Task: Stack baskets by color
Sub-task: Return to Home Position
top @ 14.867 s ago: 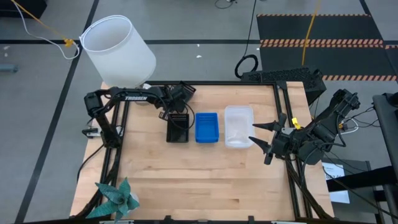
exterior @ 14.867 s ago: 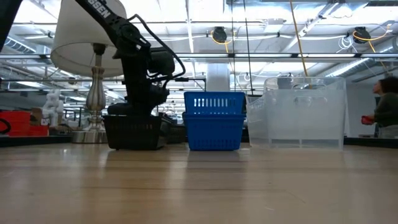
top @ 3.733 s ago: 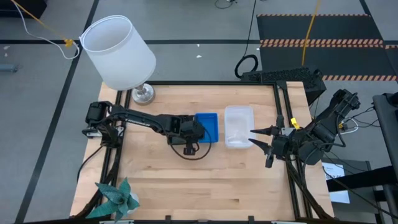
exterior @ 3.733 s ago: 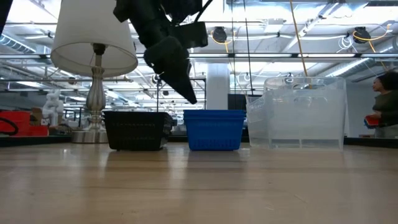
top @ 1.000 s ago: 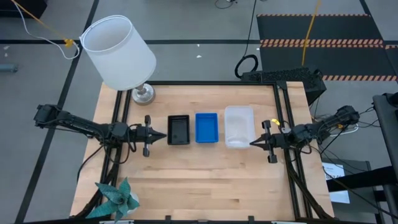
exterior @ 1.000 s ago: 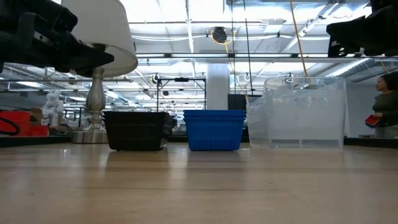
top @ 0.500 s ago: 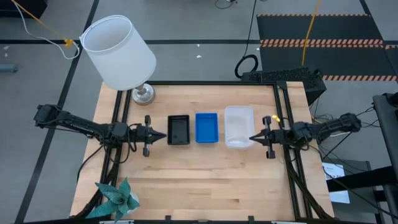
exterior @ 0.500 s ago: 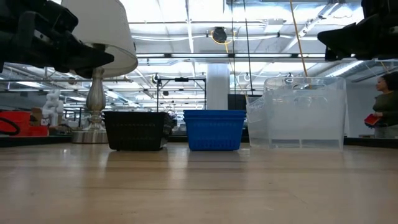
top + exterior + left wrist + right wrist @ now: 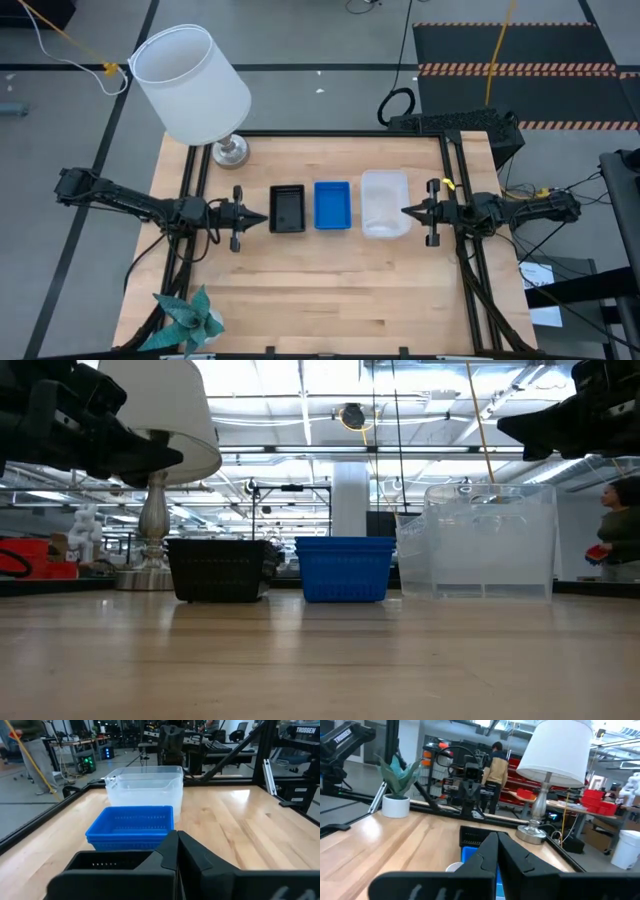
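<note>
Three basket stacks stand in a row mid-table, bottoms on the wood: black (image 9: 287, 209), blue (image 9: 332, 204) and clear (image 9: 384, 203). The low view shows them as black (image 9: 217, 569), blue (image 9: 345, 568) and clear (image 9: 490, 540). My left gripper (image 9: 262, 215) is shut and points level at the black stack from the table's left, a short gap away. My right gripper (image 9: 405, 211) is shut and points level at the clear stack from the right, its tip just off the basket's wall. In the wrist views the shut fingers (image 9: 177, 845) (image 9: 496, 845) hold nothing.
A white lamp (image 9: 190, 85) stands on its metal base (image 9: 230, 152) at the far left corner. A teal potted plant (image 9: 185, 318) sits at the near left corner. Bare wood (image 9: 330, 290) spreads in front of the baskets. A person (image 9: 620, 530) stands beyond the table.
My right gripper has swung a little toward the table's far edge, so that the arm now lies straight across and its shut tip points at the clear stack's middle. The baskets have kept still.
</note>
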